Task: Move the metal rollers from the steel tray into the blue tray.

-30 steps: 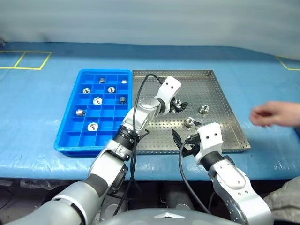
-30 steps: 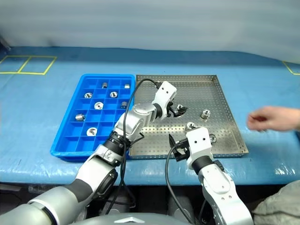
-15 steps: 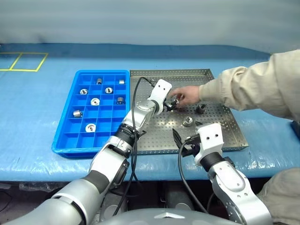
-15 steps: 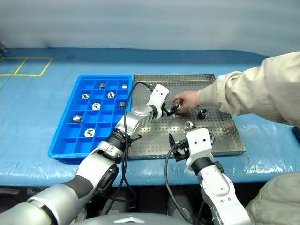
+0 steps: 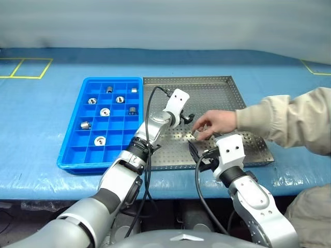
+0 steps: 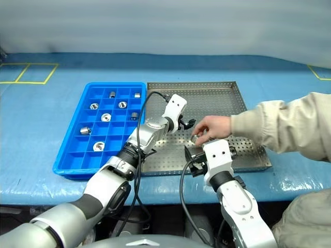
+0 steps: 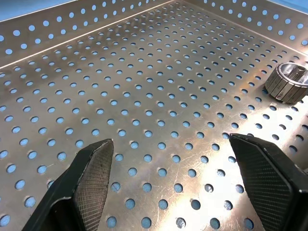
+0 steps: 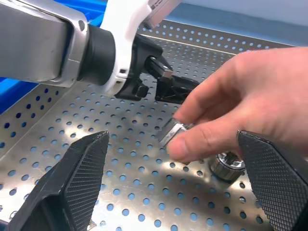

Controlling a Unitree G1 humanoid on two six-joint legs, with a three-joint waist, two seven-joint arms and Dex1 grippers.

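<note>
From my head cameras, the bright blue gridded plastic tray (image 5: 101,124) sits on the blue-covered surface (image 5: 46,98), touching the left side of the large perforated steel tray (image 5: 227,85). Several small shiny metal rollers (image 5: 105,111) already lie in separate compartments of the blue tray. My left end effector (image 5: 187,117) hangs low over the middle of the steel tray, open wide and empty. My right end effector (image 6: 190,157) waits near the tray's front edge, fully spread and holding nothing. A person's hand (image 5: 214,124), in a beige sleeve (image 5: 289,121), reaches in from my right and pinches one roller (image 5: 196,135) between the two end effectors.

In my left wrist view, my two black fingers (image 7: 91,180) stand far apart above bare perforated floor, and a ribbed roller (image 7: 288,83) rests on the steel tray off beyond one of them, outside the gap.

In my right wrist view, the person's fingers hold a roller (image 8: 171,134) just above the tray floor, and another roller (image 8: 226,166) sits on the floor, partly hidden under the hand.

To do this pick well, I judge I should hold off until the hand is clear, then swing my left end effector sideways until the loose roller is centred between the fingers, lower to the floor, and close squarely on its round wall so it cannot roll away.
</note>
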